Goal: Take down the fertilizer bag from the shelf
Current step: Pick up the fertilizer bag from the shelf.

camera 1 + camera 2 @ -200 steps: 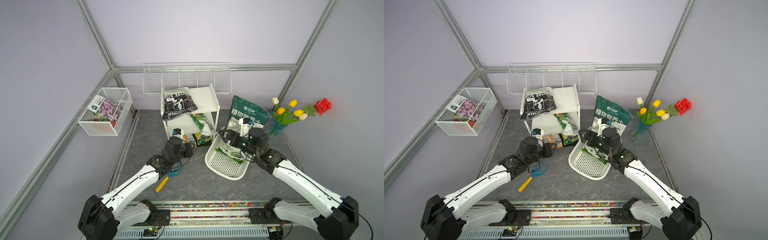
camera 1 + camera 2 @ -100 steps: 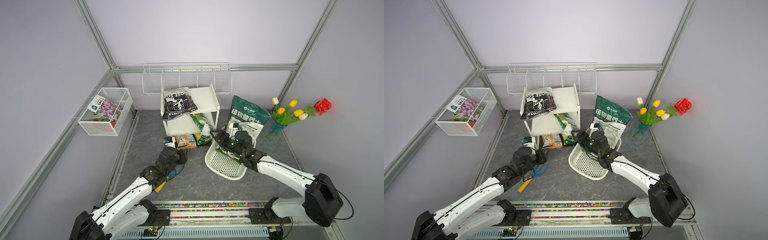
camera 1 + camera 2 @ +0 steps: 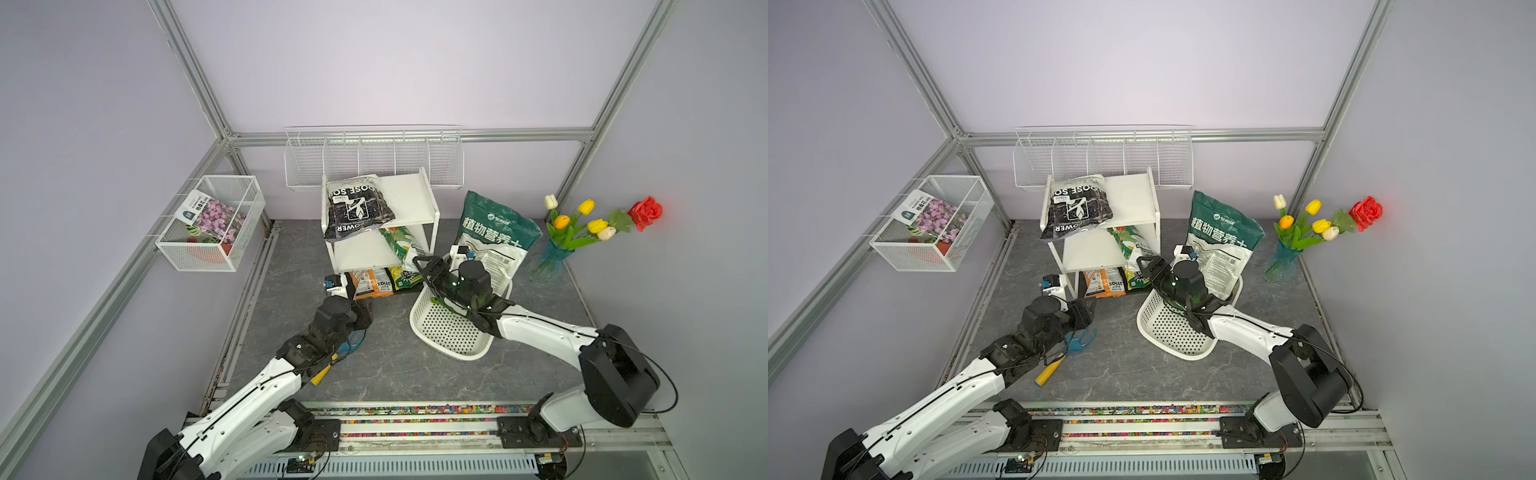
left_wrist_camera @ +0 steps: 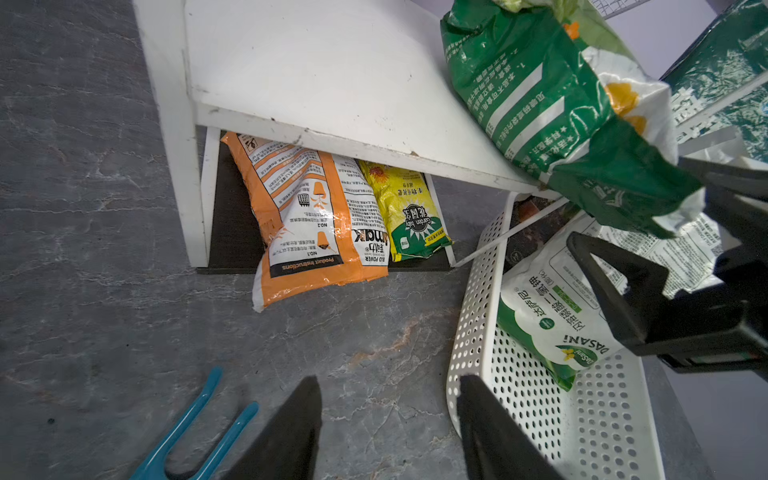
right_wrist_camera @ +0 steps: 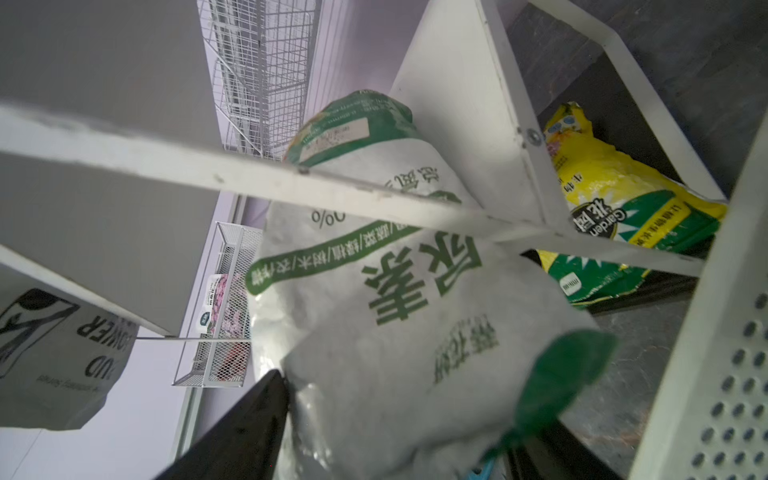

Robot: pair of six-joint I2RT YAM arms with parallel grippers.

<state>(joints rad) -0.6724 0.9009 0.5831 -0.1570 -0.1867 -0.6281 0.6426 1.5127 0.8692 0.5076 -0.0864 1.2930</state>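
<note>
R gripper (image 3: 423,266) has its black jaws spread wide w/ the dangling end of the crinkly green-and-white fertilizer bag (image 5: 374,291) between them, doesn't look pinched afaict. Bag's on the middle tier of the small white three-tier shelf (image 3: 411,195), slumped over its front corner just above the tilted white perforated plastic basket (image 4: 478,291). L gripper (image 4: 390,419) is open too, nothing in it, hovering over the grey marbled floor (image 4: 124,291) b/w the basket rim and a teal hand fork w/ yellow handle (image 3: 1079,340). Orange-and-white bag (image 4: 307,224) and yellow-green bag (image 4: 411,216) lie on the bottom tier, black soil bag (image 3: 357,203) up top.
</note>
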